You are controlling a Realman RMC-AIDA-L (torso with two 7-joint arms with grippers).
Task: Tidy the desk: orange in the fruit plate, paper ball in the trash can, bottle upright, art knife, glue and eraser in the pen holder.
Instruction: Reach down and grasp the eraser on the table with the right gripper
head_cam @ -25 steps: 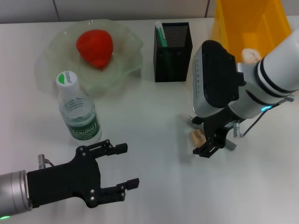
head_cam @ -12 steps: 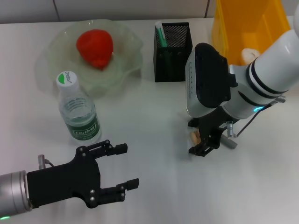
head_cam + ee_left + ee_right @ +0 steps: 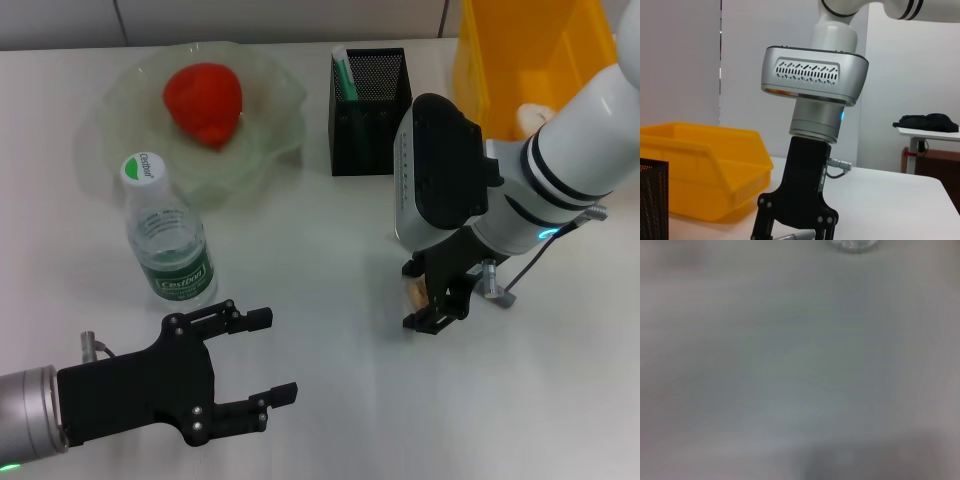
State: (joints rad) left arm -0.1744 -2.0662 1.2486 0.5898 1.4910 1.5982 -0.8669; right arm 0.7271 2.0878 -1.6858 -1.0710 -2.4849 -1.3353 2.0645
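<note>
Currently, the scene reads as follows.
Right gripper (image 3: pixel 432 300): lowered onto the desk (image 3: pixel 330 400) in front of the pen holder (image 3: pixel 369 110), fingers pointing down and set around the eraser (image 3: pixel 416 291), a small tan block; whether they press on it cannot be told.
Left gripper (image 3: pixel 262 370): parked low at the near left of the desk, fingers spread apart, holding nothing.
Eraser: on the desk, between the right gripper's fingers, well short of the pen holder.
Pen holder: black mesh box, upright, with a green-and-white stick (image 3: pixel 345 75) standing in its left corner.
Bottle (image 3: pixel 166 232): upright with cap on, just in front of the fruit plate (image 3: pixel 275 120).
Fruit: red-orange piece (image 3: pixel 203 102) lying in the fruit plate.
Trash can (image 3: pixel 530 50): yellow bin at the far right, a pale paper ball (image 3: pixel 535 120) inside.
Silver tool (image 3: pixel 495 283): lying on the desk just beside the right gripper.
</note>
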